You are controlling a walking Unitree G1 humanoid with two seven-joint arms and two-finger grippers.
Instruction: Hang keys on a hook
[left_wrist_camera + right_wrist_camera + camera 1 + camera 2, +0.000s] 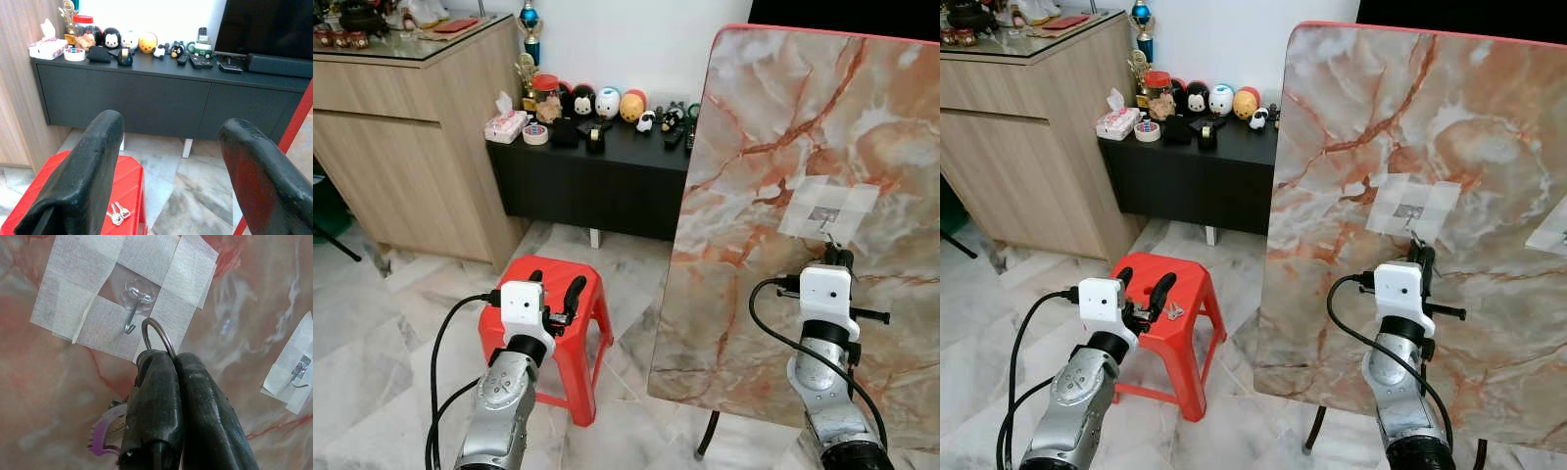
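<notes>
While the key ring [157, 335] stands pinched at the tips of the right pincer [176, 363], just below the centre of the right wrist view, its upper arc lies just beside the tip of the clear hook [135, 303] without yet passing over it; a purple tag [103, 430] and the keys hang below, partly hidden by the fingers. The hook is fixed under crossed strips of tape [122, 289] on the upright marble panel [803, 117] at the right of the left eye view. Likely fault: the ring meets the hook tip edge-on and slides off, because the opening presented is narrow. A firm push could also peel the tape or tilt the panel. Releasing before the ring is seated would drop the keys to the floor. The left pincer [171, 166] is released and grasps nothing, above a red stool [548, 294] at lower left, where a second set of keys [117, 214] lies.
</notes>
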